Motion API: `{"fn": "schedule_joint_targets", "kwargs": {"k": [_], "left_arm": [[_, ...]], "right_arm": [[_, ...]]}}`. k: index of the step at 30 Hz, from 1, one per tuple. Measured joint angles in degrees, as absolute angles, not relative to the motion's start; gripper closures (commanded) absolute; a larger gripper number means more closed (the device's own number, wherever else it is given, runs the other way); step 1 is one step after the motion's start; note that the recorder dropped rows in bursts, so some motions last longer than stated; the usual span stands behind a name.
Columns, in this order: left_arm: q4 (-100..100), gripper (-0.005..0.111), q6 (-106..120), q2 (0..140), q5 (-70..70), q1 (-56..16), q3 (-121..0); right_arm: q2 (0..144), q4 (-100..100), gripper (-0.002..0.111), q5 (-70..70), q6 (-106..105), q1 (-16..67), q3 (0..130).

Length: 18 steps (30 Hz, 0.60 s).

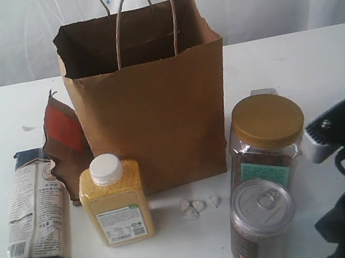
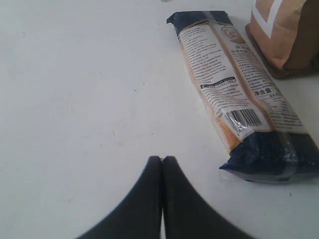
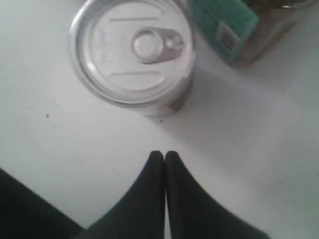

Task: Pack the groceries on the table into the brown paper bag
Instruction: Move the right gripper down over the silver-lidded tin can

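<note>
Can [image 3: 132, 50] sits near right gripper [image 3: 164, 155] (closed, empty)

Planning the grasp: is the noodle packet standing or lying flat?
Lying flat: the noodle packet rests lengthwise on the table, printed side up.

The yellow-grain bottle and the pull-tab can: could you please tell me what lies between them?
Only the tiny white lumps lie there, on otherwise bare table, apart from the yellow-grain bottle and the pull-tab can; the exterior view shows this.

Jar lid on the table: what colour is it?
The jar lid is gold, clearest in the exterior view.
</note>
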<state>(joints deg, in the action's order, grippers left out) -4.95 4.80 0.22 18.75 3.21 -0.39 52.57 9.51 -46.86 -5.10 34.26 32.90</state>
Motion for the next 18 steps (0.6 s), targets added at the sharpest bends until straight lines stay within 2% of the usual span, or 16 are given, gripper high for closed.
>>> {"fn": "schedule_joint_targets", "kwargs": {"k": [4, 11, 13, 14, 15, 17, 18], "left_arm": [[-4.95, 0.107, 4.8, 0.22, 18.75, 3.21, -0.39], [-4.95, 0.107, 4.8, 0.22, 18.75, 3.21, -0.39], [-4.95, 0.107, 4.8, 0.22, 18.75, 3.21, -0.39], [-4.95, 0.107, 4.8, 0.22, 18.75, 3.21, -0.39], [-4.95, 0.107, 4.8, 0.22, 18.75, 3.21, -0.39], [-4.95, 0.107, 4.8, 0.22, 18.75, 3.21, -0.39], [-4.95, 0.107, 4.8, 0.22, 18.75, 3.21, -0.39]], "right_arm": [[55.76, 14.51, 0.108, -41.78, -3.2, 42.07, 35.91], [57.26, 16.37, 0.107, -23.32, -3.69, 44.52, 36.35], [57.26, 16.37, 0.097, -21.26, -4.54, 44.52, 36.35], [57.26, 16.37, 0.086, -21.2, -5.03, 44.52, 36.35], [57.26, 16.41, 0.08, -21.49, -6.08, 44.52, 36.35], [57.26, 16.41, 0.041, -23.47, -7.05, 44.52, 36.35], [57.26, 16.41, 0.033, -25.53, -7.18, 44.52, 36.35]]}}
